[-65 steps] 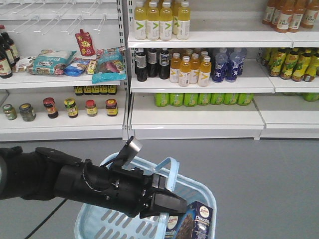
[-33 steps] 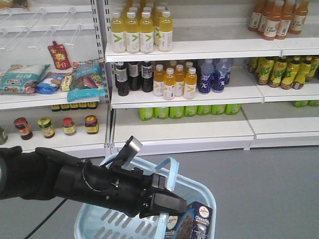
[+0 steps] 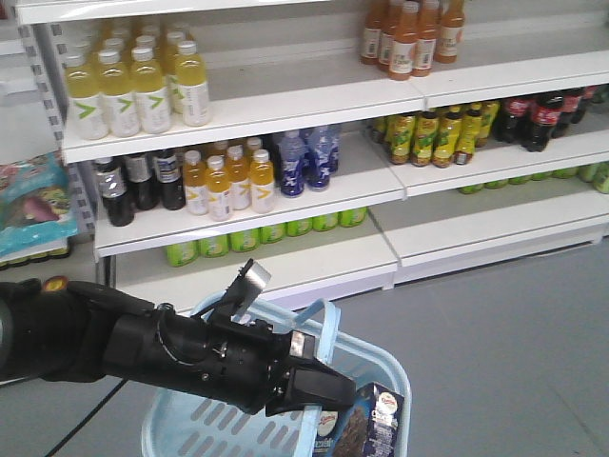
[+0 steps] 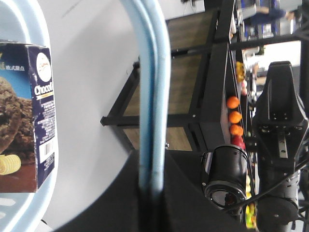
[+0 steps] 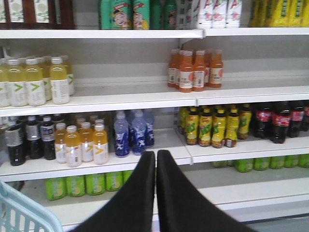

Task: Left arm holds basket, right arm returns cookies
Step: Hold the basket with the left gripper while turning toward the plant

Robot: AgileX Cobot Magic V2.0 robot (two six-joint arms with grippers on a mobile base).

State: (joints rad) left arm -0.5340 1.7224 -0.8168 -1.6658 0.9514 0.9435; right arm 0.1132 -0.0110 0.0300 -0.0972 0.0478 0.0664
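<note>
Left gripper (image 3: pixel 312 388): jaws clenched on the light blue basket (image 3: pixel 181 428) by its loop handles (image 4: pixel 152 96).
Cookies (image 3: pixel 374 426): upright in the basket's right corner, just right of those jaws, untouched.
Right gripper (image 5: pixel 155 188): jaws pressed together, empty, facing the drink shelves (image 5: pixel 145 99).
Room: shop aisle, grey floor (image 3: pixel 495 352).
Hidden: the carton's bottom is cut off.

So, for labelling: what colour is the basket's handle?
Light blue; the basket handle shows best in the left wrist view.
</note>
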